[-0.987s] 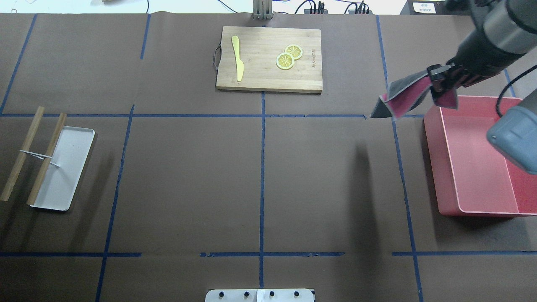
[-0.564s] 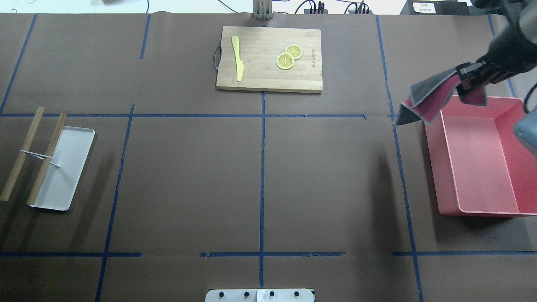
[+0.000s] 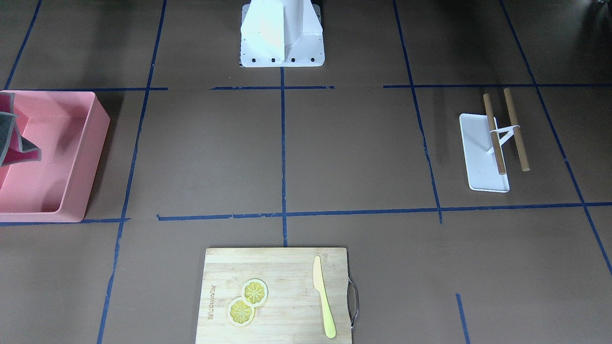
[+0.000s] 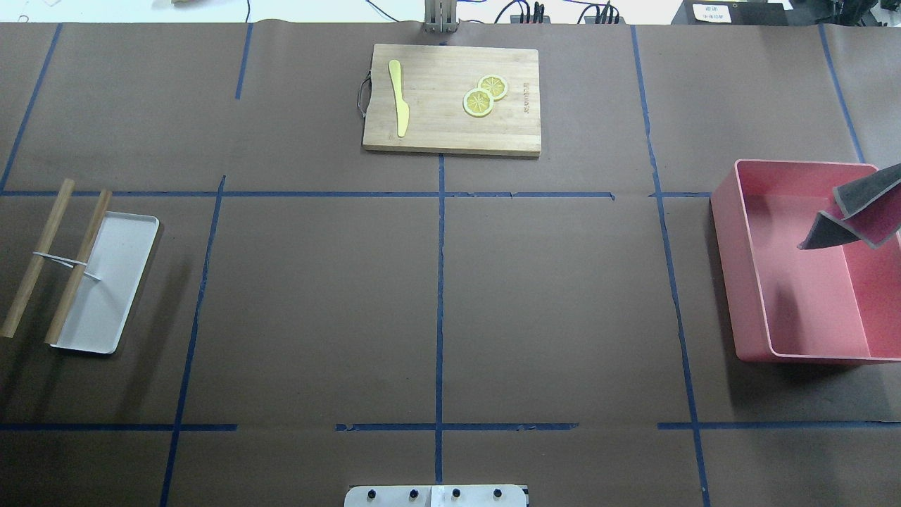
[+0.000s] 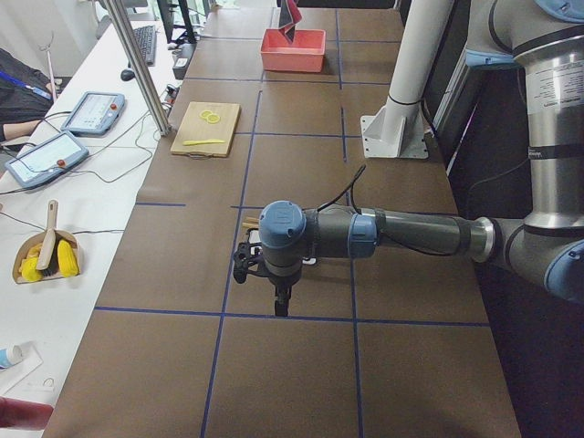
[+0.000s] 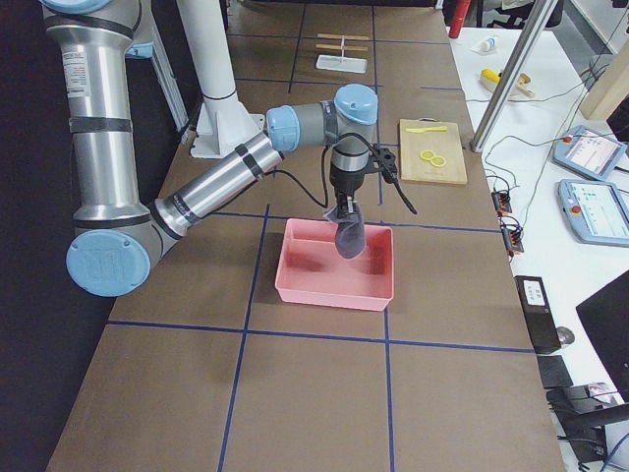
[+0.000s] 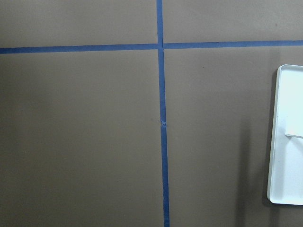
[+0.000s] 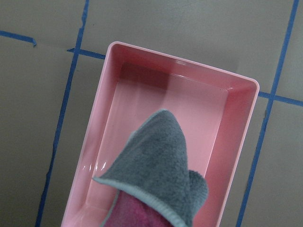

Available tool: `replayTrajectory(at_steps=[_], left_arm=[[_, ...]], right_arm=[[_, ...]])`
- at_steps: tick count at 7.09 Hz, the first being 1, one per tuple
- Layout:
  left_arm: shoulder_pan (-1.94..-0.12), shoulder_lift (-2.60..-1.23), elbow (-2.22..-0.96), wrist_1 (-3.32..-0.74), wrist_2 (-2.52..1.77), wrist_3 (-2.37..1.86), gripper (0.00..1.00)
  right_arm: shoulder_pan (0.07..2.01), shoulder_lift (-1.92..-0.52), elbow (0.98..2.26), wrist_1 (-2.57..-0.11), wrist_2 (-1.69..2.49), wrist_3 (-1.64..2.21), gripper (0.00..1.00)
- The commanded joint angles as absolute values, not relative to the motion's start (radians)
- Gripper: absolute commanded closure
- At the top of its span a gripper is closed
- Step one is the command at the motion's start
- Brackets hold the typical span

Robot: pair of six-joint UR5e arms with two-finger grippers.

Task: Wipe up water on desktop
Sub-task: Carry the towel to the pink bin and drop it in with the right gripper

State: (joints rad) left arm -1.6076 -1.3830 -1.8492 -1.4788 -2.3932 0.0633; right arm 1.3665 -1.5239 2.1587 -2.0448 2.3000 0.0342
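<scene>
Robotics lab — desktop (image 4: 317, 317) gridded in blue tape (image 4: 439, 282), teach pendants (image 5: 100, 111) on a side bench (image 5: 82, 274), jointed robot arm (image 6: 226, 177)

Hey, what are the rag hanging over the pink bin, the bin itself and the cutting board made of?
Rag: looks like microfibre or terry, grey one side, magenta the other, fuzzy pile, stitched edge.
Pink bin: likely moulded plastic, smooth, slightly glossy, highlights on its walls.
Cutting board: probably bamboo or light wood, matte, visible strip grain.

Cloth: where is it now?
On the robot's right: in the overhead view the cloth hangs at the right edge, over the pink bin.
</scene>
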Motion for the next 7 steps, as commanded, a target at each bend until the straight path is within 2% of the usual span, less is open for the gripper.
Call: replayTrajectory(at_steps=[1, 2, 4, 7], left_arm=[[-1.608, -1.384, -1.850, -1.479, -2.393, 0.066, 0.00], [-1.608, -1.384, -1.850, -1.479, -2.395, 0.066, 0.00], [-1.608, -1.385, -1.850, -1.477, -2.398, 0.066, 0.00], [-1.606, -1.396, -1.874, -1.477, -2.398, 0.071, 0.00]], right_arm=[[1.381, -1.535, 2.155, -2.046, 2.293, 0.031, 0.39], [1.399, -1.569, 2.155, -2.045, 2.296, 0.014, 0.00], [1.428, -1.595, 2.145, -2.045, 2.295, -0.042, 0.00], [1.538, -1.693, 2.050, -1.998, 2.301, -0.234, 0.00]])
